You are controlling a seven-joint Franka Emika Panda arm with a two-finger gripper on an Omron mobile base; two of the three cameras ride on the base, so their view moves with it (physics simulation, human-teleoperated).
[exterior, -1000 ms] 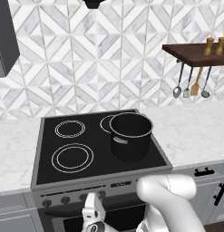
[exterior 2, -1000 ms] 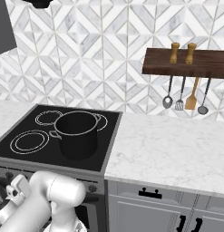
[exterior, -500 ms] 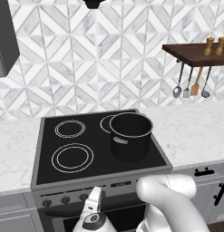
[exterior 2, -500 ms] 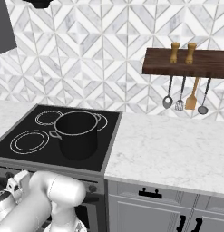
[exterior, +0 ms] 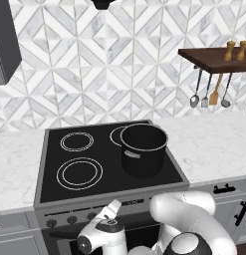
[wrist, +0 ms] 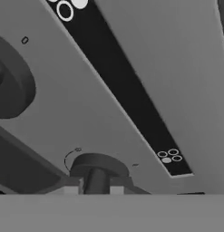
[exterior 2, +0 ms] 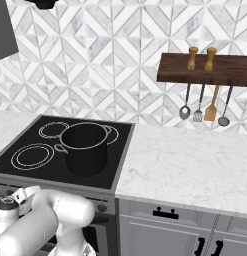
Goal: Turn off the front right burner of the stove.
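We hold our gripper (wrist: 95,190), its spread impossible to tell, at a small dark round knob (wrist: 99,166) on the wide grey-steel stove's (exterior: 112,201) front panel, needing a centred, square grip before twisting.

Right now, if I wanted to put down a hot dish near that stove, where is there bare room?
The marble counter right of the stove lies bare, under the shelf with hanging utensils. A narrower strip of counter lies left of the stove. On the glass top, the two left rings are uncovered; the black pot crowds its right side.
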